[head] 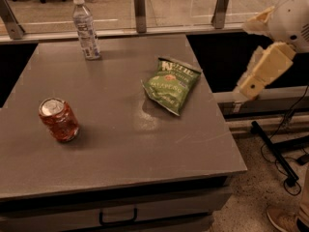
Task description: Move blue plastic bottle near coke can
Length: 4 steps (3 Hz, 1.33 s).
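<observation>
The blue plastic bottle (86, 28) stands upright at the far left of the tabletop (120, 144), close to its back edge. The coke can (59, 120) sits well apart from it, toward the near left. A green chip bag (170, 83) lies right of centre. The gripper (247, 57) hangs beyond the tabletop's right side, jaws spread and empty.

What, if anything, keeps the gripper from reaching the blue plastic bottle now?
Likely yes: the gripper hangs right of the table, the blue plastic bottle stands alone at its far left corner, and only the flat chip bag lies between.
</observation>
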{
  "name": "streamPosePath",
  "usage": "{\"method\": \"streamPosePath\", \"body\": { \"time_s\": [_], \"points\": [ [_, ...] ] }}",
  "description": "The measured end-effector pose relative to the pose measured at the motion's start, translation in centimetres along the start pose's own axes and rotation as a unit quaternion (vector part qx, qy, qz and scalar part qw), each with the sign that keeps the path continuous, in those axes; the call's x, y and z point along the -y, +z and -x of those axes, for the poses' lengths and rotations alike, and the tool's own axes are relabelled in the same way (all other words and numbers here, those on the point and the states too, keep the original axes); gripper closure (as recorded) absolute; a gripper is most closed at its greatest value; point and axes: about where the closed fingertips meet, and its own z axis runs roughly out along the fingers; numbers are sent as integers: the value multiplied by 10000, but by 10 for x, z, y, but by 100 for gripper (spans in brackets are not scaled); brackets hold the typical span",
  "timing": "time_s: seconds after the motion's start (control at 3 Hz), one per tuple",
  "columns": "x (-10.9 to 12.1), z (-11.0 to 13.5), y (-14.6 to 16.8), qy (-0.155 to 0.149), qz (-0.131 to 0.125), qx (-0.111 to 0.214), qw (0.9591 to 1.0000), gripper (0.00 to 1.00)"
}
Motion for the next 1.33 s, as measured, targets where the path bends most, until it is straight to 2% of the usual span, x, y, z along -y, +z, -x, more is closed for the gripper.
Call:
{"method": "streamPosePath", "body": {
  "time_s": [0.33,0.67,1.0,1.33],
  "points": [
    [19,33,37,380,257,1240,9912,0],
    [28,80,70,798,518,2435,9652,0],
    [33,102,70,920,518,2802,9541,0],
    [28,107,76,968,534,2738,9554,0]
  ]
}}
